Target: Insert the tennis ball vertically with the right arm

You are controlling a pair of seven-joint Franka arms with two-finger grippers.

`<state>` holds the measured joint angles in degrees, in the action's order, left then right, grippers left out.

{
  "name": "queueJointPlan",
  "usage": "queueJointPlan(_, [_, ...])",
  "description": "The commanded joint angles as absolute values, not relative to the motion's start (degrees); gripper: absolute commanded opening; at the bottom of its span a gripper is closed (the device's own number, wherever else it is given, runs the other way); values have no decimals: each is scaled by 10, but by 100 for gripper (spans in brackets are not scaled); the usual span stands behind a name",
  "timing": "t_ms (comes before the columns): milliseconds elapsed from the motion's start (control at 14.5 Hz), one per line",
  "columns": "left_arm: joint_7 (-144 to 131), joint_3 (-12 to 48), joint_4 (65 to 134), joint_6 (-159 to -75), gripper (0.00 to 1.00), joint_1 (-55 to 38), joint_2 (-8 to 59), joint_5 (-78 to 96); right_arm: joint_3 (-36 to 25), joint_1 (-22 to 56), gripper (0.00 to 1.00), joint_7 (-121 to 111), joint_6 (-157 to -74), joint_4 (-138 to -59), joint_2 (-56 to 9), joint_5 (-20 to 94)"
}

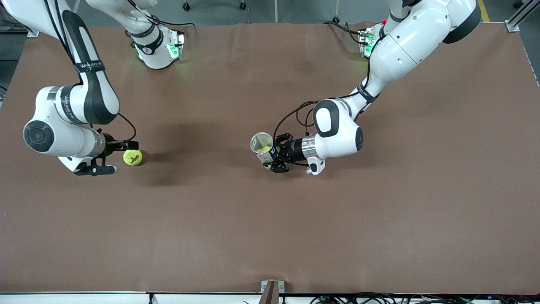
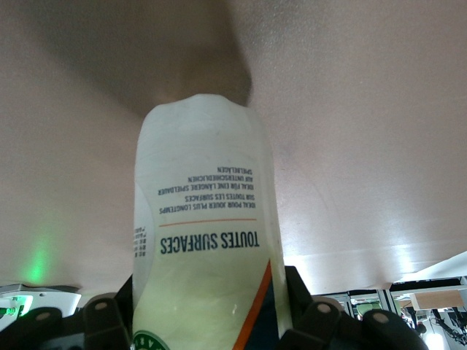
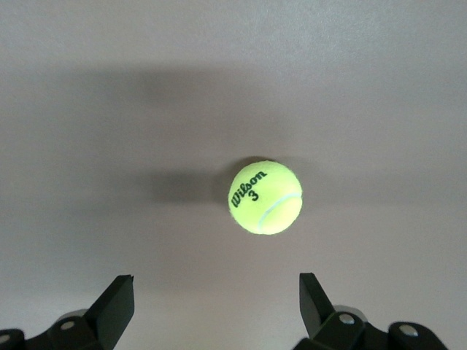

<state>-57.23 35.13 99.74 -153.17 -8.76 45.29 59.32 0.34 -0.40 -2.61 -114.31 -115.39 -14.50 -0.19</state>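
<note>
A yellow-green Wilson tennis ball (image 1: 132, 157) lies on the brown table toward the right arm's end. My right gripper (image 1: 120, 158) is well above it and open, with the ball ahead of its fingertips and not between them. In the right wrist view the ball (image 3: 265, 197) lies ahead of the open right gripper (image 3: 217, 292). My left gripper (image 1: 274, 158) is shut on a clear tennis ball tube (image 1: 262, 146) near the table's middle. The tube's open mouth faces up and something yellow-green shows inside. The left wrist view shows the labelled tube (image 2: 204, 240) filling the left gripper (image 2: 211, 310).
The brown table (image 1: 270, 236) stretches wide around both grippers. The arm bases stand along the edge farthest from the front camera. A small bracket (image 1: 272, 289) sits at the table's nearest edge.
</note>
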Motion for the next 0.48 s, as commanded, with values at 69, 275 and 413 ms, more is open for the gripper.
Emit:
queueJointPlan(69, [-556, 355, 994, -1541, 77, -90, 454, 609, 10, -33, 100, -63, -1207, -1220, -120, -11])
queueJointPlan(275, [-562, 355, 994, -1542, 77, -90, 454, 609, 11, -40, 100, -64, -1243, -1240, -123, -11])
queueJointPlan(413, [-564, 355, 995, -1542, 76, -90, 454, 610, 10, -43, 100, -65, -1264, -1242, -134, -11])
